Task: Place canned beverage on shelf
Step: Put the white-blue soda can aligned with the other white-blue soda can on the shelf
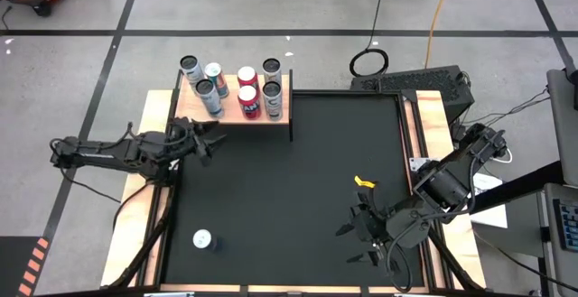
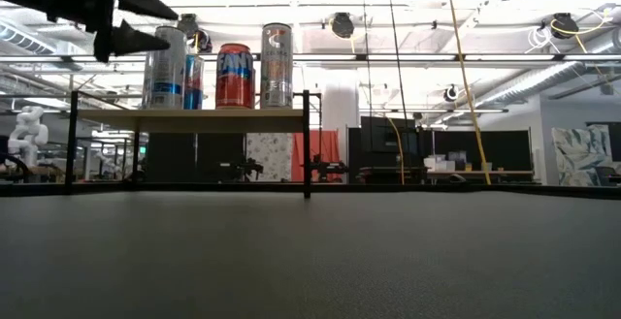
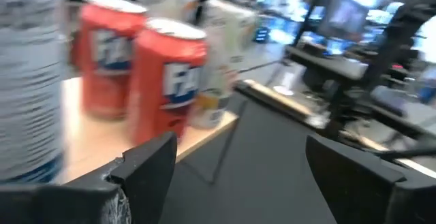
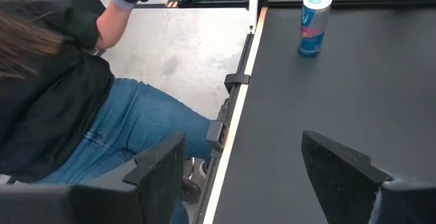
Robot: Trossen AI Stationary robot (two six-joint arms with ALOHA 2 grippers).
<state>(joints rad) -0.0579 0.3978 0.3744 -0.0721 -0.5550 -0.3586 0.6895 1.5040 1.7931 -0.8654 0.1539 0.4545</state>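
Pale wood shelf (image 1: 237, 114), cylindrical metal cans (image 1: 249, 102), black mat (image 1: 289, 198)

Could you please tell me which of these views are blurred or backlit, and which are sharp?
Left wrist view: motion-blurred, the red cans smeared. Low view: backlit by ceiling lights, the left gripper a silhouette. High view: evenly lit, sharp. Right wrist view: sharp, the blue can crisp.
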